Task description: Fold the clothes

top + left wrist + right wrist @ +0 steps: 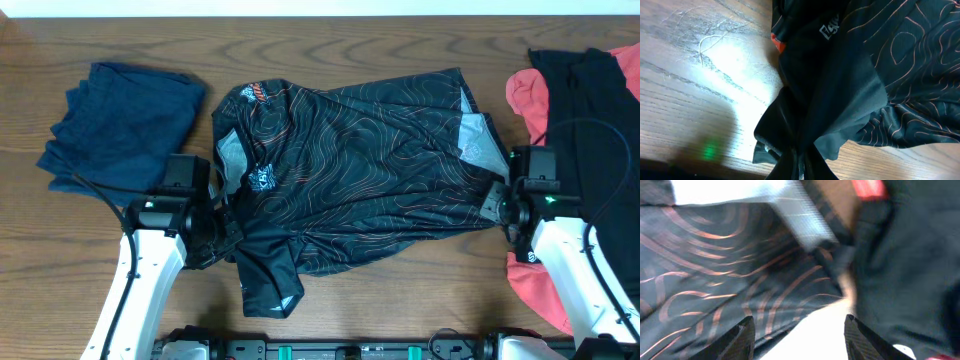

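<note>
The black jersey [360,170] lies spread out on the table [400,320]. At the jersey's left edge the left gripper [222,232] is clenched on a bunched fold of it. At its right edge the right gripper [800,336] has its jaws apart, grasping nothing. A navy garment [125,125] lies left of the jersey, and coral-red pieces [525,95] lie to its right.

My two fingers [742,336] stand apart, their dark tips low in the view. Between them is a bright pale patch [805,330] that I cannot identify. Beyond them lies the black jersey [715,265] with thin orange contour lines, and its edge runs across the gap. A light grey panel [790,205] of it sits farther away, blurred. Beside that panel a narrow strip of brown desk [832,197] shows, then a small red piece [867,187]. A plain dark cloth [910,255] fills the side by my other finger.
</note>
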Tool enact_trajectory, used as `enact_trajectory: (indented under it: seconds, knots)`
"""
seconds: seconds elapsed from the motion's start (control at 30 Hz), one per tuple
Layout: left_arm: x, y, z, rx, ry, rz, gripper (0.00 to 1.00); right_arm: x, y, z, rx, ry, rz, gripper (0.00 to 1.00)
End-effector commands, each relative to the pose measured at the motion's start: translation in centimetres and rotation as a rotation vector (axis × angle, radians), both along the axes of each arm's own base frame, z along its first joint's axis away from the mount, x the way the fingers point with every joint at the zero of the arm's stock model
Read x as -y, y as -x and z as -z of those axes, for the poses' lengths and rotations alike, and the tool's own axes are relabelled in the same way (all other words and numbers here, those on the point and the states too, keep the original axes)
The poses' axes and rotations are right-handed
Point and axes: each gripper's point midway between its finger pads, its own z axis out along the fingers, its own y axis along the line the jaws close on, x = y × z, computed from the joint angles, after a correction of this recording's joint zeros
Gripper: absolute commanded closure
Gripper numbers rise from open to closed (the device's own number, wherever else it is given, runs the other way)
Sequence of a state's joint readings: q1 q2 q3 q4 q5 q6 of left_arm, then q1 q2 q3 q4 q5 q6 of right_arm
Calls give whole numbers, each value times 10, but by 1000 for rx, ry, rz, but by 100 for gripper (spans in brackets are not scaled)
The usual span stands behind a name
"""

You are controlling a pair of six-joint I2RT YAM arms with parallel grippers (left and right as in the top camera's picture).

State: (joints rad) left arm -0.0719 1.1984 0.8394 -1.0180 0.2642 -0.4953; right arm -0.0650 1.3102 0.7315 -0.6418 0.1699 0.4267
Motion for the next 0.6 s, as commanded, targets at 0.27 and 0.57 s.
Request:
enact_trajectory:
  seconds: [0.27, 0.57]
  knots:
    - [1, 0, -2, 3, 8, 12, 94, 19, 11, 39, -115, -29, 116, 45]
    - [1, 1, -2, 3, 8, 12, 94, 13, 9, 56, -145, -76, 123, 54]
